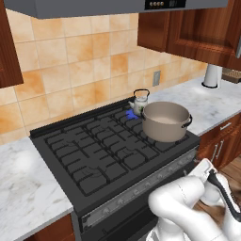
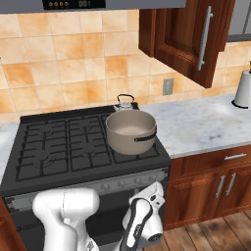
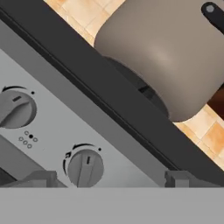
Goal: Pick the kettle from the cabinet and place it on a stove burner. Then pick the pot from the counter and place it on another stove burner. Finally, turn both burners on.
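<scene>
Taupe-grey pot [image 3: 168,52] on black range top, dark side handle [image 3: 214,15] at upper right, grey control panel [image 3: 52,118] below, two silver knobs [image 3: 85,167], tan tiles [image 3: 81,13] behind

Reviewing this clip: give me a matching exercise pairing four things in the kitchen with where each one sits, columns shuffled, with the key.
Things:
1. pot
2. kettle
3. paper-towel roll
4. end effector

Places:
A. on the rear right burner, against the tiled wall
B. low at the range front, facing a silver knob
C. on the front right burner
D. on the marble counter, far right

Pairs: 1-C, 2-A, 3-D, 4-B
</scene>
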Tool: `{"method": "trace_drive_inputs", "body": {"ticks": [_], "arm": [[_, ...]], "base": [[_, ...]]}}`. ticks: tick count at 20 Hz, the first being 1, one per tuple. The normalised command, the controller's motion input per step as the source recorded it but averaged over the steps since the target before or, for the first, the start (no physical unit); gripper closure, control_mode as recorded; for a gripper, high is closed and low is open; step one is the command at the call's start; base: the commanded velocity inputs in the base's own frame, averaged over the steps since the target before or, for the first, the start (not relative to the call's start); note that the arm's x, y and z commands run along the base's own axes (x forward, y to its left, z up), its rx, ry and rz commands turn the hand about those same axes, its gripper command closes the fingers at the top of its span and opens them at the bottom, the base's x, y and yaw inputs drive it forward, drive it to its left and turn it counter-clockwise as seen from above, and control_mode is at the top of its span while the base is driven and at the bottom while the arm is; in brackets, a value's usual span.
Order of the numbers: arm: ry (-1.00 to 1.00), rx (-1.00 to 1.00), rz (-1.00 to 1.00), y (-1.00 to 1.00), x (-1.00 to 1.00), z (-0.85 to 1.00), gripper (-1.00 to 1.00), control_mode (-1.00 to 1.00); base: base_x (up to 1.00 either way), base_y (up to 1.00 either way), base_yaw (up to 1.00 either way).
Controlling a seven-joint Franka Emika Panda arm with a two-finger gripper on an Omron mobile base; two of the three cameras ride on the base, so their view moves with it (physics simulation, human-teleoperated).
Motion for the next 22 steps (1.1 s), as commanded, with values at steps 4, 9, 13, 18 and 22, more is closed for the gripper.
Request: {"method": "trace_drive_inputs", "body": {"ticks": [4,9,13,18,22], "arm": [[-0.08,0.05,0.00,-0.38,-0.16,0.09,-1.00,-1.00],[0.00,0.11,0.01,-0.40,0.04,0.01,-1.00,-1.00],[0.06,0.15,0.03,-0.30,0.23,0.00,-1.00,-1.00],[0.07,0.16,0.03,-0.11,0.23,0.00,-1.00,-1.00],[0.13,0.16,0.05,0.00,0.19,-0.01,-1.00,-1.00]], "base": [[0.00,0.00,0.00],[0.00,0.00,0.00],[0.00,0.00,0.00],[0.00,0.00,0.00],[0.00,0.00,0.00]]}}
